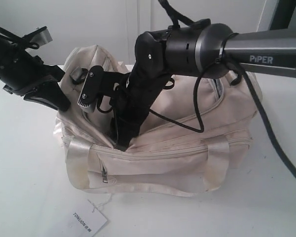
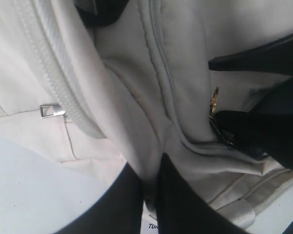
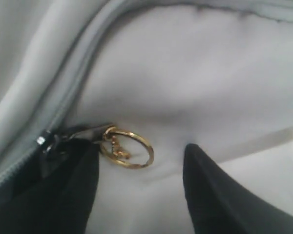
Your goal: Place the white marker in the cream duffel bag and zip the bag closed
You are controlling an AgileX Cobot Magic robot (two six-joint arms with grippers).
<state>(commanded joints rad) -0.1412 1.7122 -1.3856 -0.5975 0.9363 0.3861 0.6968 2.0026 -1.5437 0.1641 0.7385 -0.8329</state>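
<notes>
Sitting on a white table (image 1: 19, 187), the cream duffel bag (image 1: 177, 163) fills the middle of the exterior view. Its front pocket zip (image 1: 104, 174) faces the camera, and a white paper tag (image 1: 89, 223) lies on the table just in front of it. The left gripper (image 1: 56, 101) is at the bag's left end, its black tips against the cloth there. The right arm (image 1: 266, 54) reaches across from the right. The right gripper (image 1: 122, 140) points down into the gap along the top of the bag, its tips hidden by the cloth.

The left wrist view shows two black fingers (image 2: 185, 204) set close together, with a fold of the bag's cloth pinched between them. A silver zip pull (image 2: 51, 111) lies on the zip tape to one side. The other gripper's dark fingers sit beside a gold ring (image 2: 214, 100).

The right wrist view shows that gripper's fingers (image 3: 215, 195) standing apart over the cream cloth, gripping nothing. The gold ring hangs from a zip slider (image 3: 45, 141) just at the tip of one finger, in the space between the two.
</notes>
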